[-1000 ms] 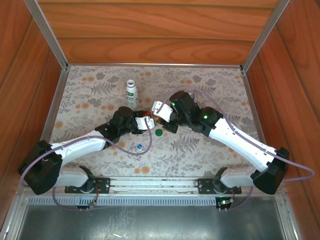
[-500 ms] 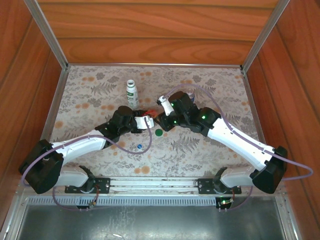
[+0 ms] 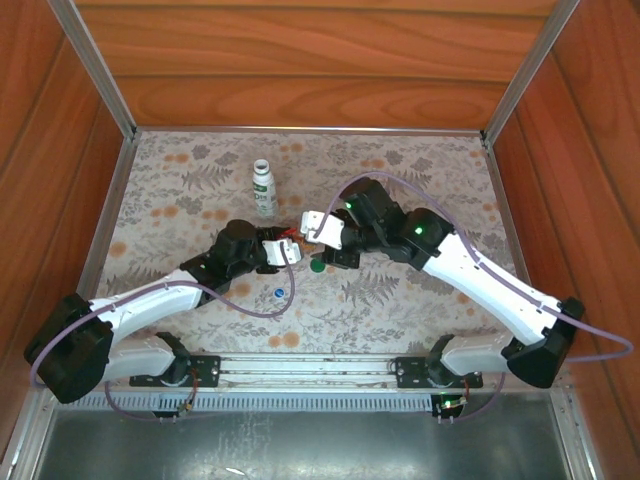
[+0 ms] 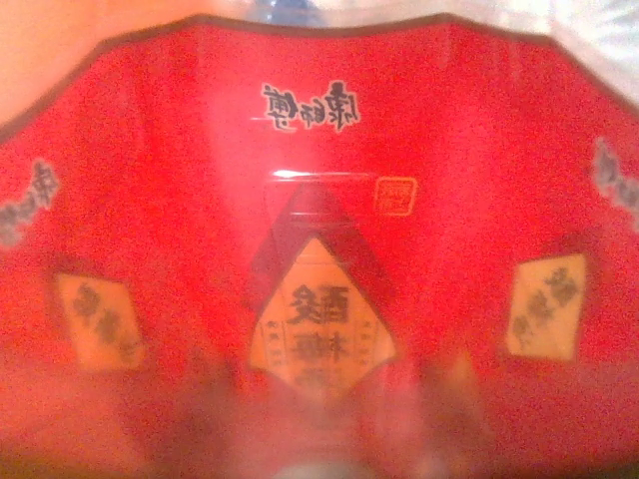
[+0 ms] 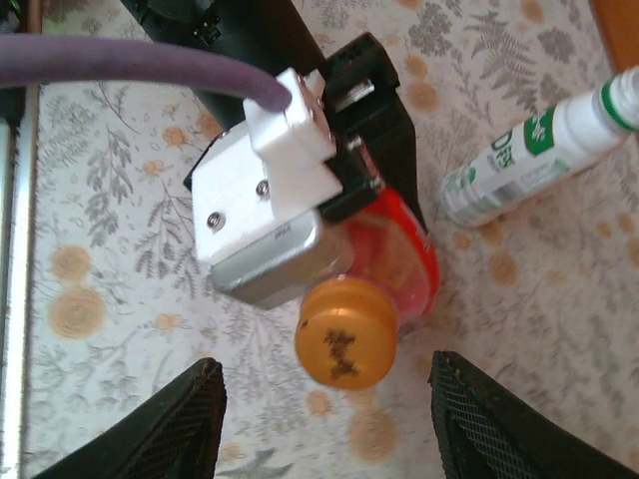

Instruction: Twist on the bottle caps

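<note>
Smooth reddish wood panels [image 3: 300,60] wall in the space on three sides, with bare aluminium posts [image 3: 95,65] at the far corners. The worktop [image 3: 180,190] is covered in a matt cloth printed with grey ferns and orange blossoms.

Towards the left of the middle stands a slim white plastic bottle with a green label [image 3: 263,188], uncapped, its neck open. Nearer the arms lies a small round blue screw cap [image 3: 279,293], flat on the cloth and apart from everything else.

The left end effector [image 3: 288,248] is clamped tight on a red plastic bottle [image 5: 404,259], held off the vertical. Up close, the bottle's glossy red label [image 4: 319,249] carries black characters and orange diamond panels. A rounded orange screw cap [image 5: 344,344] with a dark mark on its top sits on the bottle's neck. A boxy white and brushed-metal housing [image 5: 270,210] lies against the bottle, with a thick purple cable running from it.

Just beside this, on the cloth, lies a flat round green screw cap [image 3: 317,266].

The right end effector [image 5: 329,424] hovers over the orange cap with its jaws parted. Its two black, mesh-textured fingers [image 5: 180,424] stand either side of the cap, touching neither it nor the bottle, and hold nothing.
</note>
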Controlling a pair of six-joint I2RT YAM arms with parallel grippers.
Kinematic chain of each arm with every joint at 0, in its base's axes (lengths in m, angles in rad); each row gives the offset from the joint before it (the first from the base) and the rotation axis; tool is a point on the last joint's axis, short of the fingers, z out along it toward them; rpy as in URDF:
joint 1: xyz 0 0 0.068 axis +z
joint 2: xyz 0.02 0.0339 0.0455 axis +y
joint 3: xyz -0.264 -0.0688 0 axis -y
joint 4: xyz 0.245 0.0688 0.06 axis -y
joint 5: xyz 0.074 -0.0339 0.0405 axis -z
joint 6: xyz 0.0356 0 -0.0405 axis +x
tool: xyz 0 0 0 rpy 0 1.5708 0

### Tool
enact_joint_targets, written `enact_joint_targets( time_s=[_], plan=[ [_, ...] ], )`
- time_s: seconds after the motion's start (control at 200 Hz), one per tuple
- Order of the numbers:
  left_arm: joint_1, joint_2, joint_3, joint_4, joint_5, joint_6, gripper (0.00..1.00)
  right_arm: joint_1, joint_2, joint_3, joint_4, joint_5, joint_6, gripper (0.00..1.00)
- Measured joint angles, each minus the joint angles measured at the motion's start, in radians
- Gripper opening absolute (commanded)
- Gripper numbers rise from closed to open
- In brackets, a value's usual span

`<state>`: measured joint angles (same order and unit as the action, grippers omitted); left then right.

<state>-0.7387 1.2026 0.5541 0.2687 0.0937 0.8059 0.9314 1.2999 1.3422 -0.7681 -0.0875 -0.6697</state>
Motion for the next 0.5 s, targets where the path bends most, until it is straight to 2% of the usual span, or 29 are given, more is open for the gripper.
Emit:
enact_joint_targets(
  time_s=[0.145, 0.3, 0.425, 0.5],
  plan=[
    [0.001, -0.001, 0.0, 0.0, 0.007, 0.0, 0.52, 0.015, 0.034, 0.008, -0.012, 0.028, -0.085, 0.55],
    [0.005, -0.009, 0.0, -0.002, 0.016, -0.002, 0.52, 0.018, 0.05, 0.008, -0.007, 0.043, -0.13, 0.43],
    [0.006, -0.011, 0.0, -0.002, 0.016, -0.003, 0.52, 0.018, 0.05, 0.008, 0.0, 0.058, -0.153, 0.29],
    [0.006, -0.011, 0.0, -0.002, 0.017, -0.003, 0.52, 0.018, 0.05, 0.008, 0.002, 0.063, -0.155, 0.27]
  ],
)
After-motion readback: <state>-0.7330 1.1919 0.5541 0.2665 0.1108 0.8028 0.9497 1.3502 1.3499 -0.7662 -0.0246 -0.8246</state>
